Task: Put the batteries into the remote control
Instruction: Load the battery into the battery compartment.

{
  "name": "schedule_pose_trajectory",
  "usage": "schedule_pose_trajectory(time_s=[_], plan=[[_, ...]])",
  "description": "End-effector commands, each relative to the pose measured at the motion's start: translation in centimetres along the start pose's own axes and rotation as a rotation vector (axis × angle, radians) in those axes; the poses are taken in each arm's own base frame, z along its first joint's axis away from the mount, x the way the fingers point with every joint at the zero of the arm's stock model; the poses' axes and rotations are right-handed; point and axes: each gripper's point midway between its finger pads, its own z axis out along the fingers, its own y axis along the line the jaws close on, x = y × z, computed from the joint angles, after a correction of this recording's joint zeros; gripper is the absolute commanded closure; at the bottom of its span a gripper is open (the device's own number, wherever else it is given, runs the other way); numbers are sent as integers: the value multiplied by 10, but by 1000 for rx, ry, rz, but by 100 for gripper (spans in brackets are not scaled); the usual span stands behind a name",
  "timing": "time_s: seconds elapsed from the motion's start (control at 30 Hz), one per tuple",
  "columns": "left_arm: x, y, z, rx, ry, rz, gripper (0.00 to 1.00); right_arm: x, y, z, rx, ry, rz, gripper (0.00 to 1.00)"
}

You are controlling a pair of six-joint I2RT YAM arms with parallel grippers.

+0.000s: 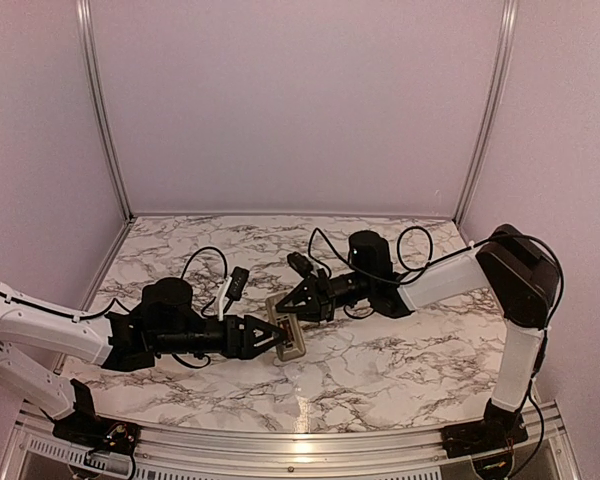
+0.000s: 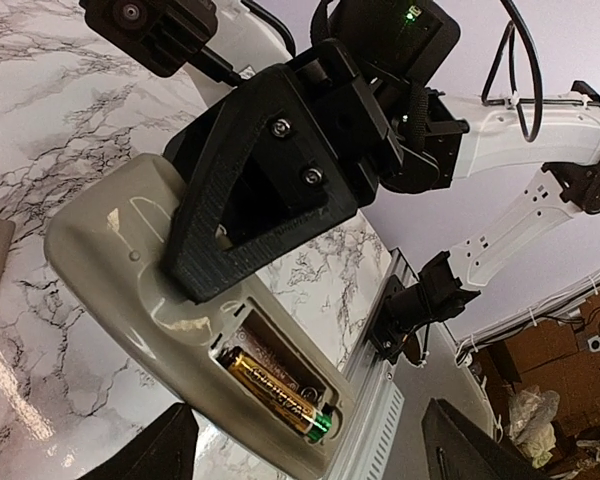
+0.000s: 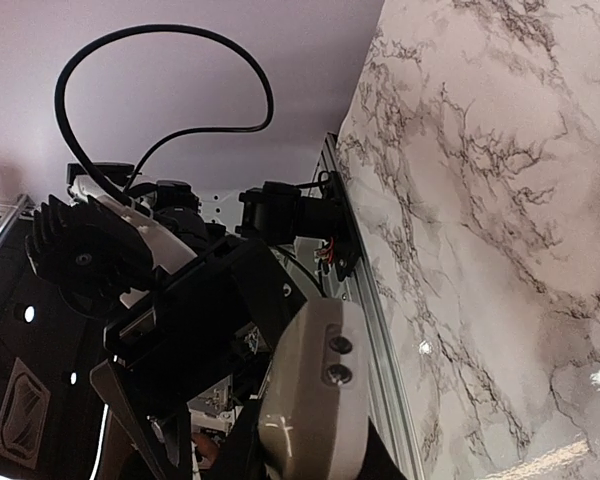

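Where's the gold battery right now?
Left wrist view: the gold battery lies in the open compartment of the remote control, which the right gripper clamps near the table's middle.

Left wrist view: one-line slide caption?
Right gripper holds the remote control back side up, one gold battery seated in its open compartment.

The remote control (image 2: 110,265) was a slim greyish-tan body with its back face exposed and its battery compartment uncovered. It was held tilted, clamped at mid-body by the right gripper (image 1: 285,308). 1 battery (image 2: 280,393), gold with a green end, lay seated lengthwise in the compartment's outer slot. The adjacent slot was shadowed; its contents were unclear.
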Motion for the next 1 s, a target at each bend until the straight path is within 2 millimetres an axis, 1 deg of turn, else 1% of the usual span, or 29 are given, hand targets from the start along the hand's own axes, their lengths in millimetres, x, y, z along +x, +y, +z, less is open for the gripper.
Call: schedule_pose_trajectory(time_s=[0.0,0.27,0.4,0.67,0.77,0.97], plan=[[-7,-5,5,44,-22,-6,20,2,27,2,-70,6,-55,100],[-7,5,4,39,-33,-38,25,4,30,1,-80,6,-59,100],[-7,4,5,50,-32,-38,32,4,30,1,-81,5,-57,100],[-5,-5,5,94,-14,-4,32,5,32,1,-97,8,-46,100],[-3,-5,5,96,-7,4,32,6,33,1,-107,8,-44,100],[0,-6,7,111,5,13,37,8,33,1,-132,12,-23,100]])
